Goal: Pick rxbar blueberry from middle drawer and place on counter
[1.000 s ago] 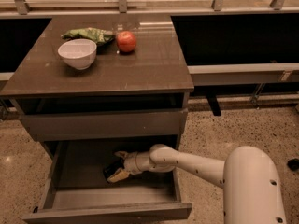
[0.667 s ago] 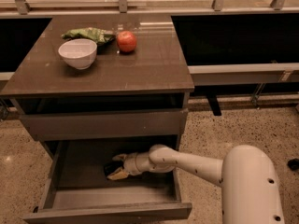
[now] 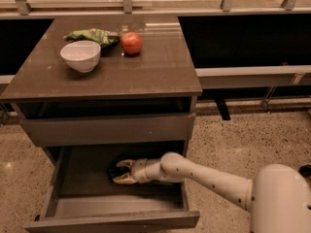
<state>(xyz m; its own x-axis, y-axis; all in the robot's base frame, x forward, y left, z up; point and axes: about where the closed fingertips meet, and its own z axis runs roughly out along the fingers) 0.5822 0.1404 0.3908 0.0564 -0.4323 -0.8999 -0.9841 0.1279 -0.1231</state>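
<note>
We are finding the gripper (image 3: 121, 173) reaching into the middle drawer (image 3: 116, 221), fingers closed on the rxbar blueberry (image 3: 113, 173) at its nine o'clock, evidently pinching it; the counter (image 3: 146, 74) is waiting at twelve.

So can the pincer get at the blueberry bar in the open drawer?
Probably yes: the middle drawer is pulled out and the pincer sits inside it, closed on the rxbar blueberry, nothing between.

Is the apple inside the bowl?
No, the apple sits on the counter beside the bowl; the end effector is down in the middle drawer.
</note>
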